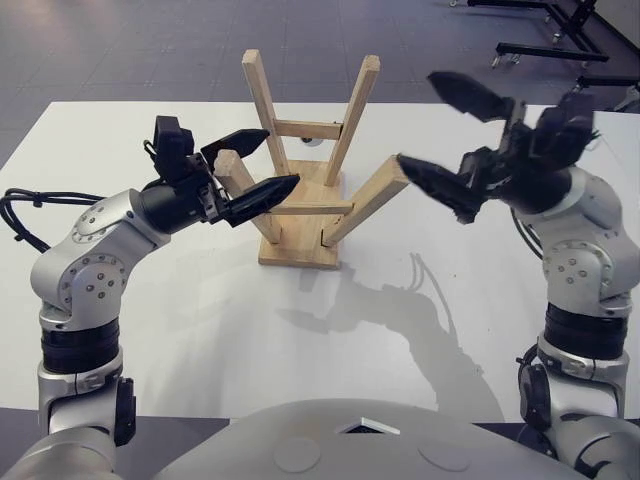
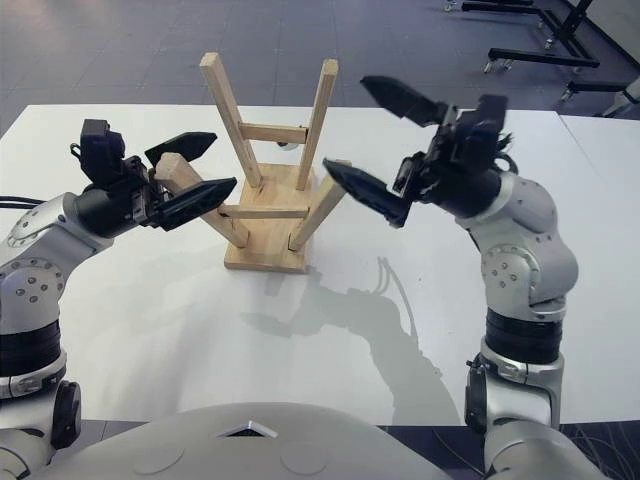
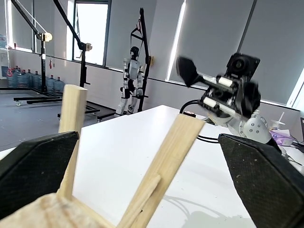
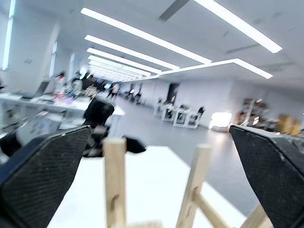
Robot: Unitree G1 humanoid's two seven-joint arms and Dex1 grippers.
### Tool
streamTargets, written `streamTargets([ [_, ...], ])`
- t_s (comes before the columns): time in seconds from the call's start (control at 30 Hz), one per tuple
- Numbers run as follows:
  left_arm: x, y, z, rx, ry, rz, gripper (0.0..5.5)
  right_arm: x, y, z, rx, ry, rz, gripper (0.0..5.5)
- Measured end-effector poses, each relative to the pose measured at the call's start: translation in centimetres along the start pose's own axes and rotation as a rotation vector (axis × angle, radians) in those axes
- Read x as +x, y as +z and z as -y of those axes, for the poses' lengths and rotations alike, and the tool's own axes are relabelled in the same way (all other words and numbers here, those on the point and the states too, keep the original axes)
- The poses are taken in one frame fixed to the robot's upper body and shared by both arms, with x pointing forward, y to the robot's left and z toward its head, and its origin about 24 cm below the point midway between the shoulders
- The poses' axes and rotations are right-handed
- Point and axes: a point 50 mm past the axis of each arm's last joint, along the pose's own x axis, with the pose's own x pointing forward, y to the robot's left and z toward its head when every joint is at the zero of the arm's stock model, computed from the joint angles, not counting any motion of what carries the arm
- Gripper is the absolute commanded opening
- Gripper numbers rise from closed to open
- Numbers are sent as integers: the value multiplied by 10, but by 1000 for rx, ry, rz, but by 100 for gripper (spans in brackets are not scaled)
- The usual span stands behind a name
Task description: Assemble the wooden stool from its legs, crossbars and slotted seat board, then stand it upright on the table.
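Left gripper [image 2: 225, 158]: jaws spread, nothing clamped; the two dark fingers [image 1: 262, 196] point toward the stool.
Between the left jaws: the end of the near left leg [image 1: 232, 168] sits in the gap, close to the upper finger. I cannot tell if the wood touches either finger.
Past the left fingertips: the far left leg [image 1: 262, 95], just beyond the tips.
Left wrist view: the pads [image 3: 35, 166] frame two leg ends, with pale wood low between them.
Right gripper [image 2: 345, 123]: jaws released and wide apart, holding nothing.
At the right jaws: the tip of the near right leg [image 1: 368, 202] lies just beside the lower fingertip. The upper finger stands well above it, clear of all the wood.
Right wrist view: two legs rise in the gap between its pads [image 4: 42, 175], with a crossbar branching off one of them.
Stool [image 1: 300, 215]: upside down, in the space between the two grippers.
Seat board [image 1: 298, 255]: flat on the white table [image 1: 150, 330], lower than both sets of jaws.
Legs: all four joined to the board and splaying upward, the far right one [image 1: 358, 100] reaching about level with the right gripper's upper finger.
Crossbars: one [image 1: 310, 129] links the far legs, and another [image 1: 312, 208] links the near pair, below the level of the fingertips.
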Motion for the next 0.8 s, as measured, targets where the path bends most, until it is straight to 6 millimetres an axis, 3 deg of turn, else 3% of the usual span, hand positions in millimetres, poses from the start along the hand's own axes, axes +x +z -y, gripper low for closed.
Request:
streamTargets([
  [0.23,11,-8,5,-37,7,-8,540,20,19,-4,-158,-105,-7,536],
  [0.43,33,-16,11,-52,-8,-17,540,33,6,-5,-281,-256,-146,536],
  [0.6,40,-20,12,-62,21,-16,540,45,3,-13,-344,-292,-190,536],
  [0.8,45,-22,13,-77,35,-7,540,70,-2,-32,-699,-231,-251,536],
])
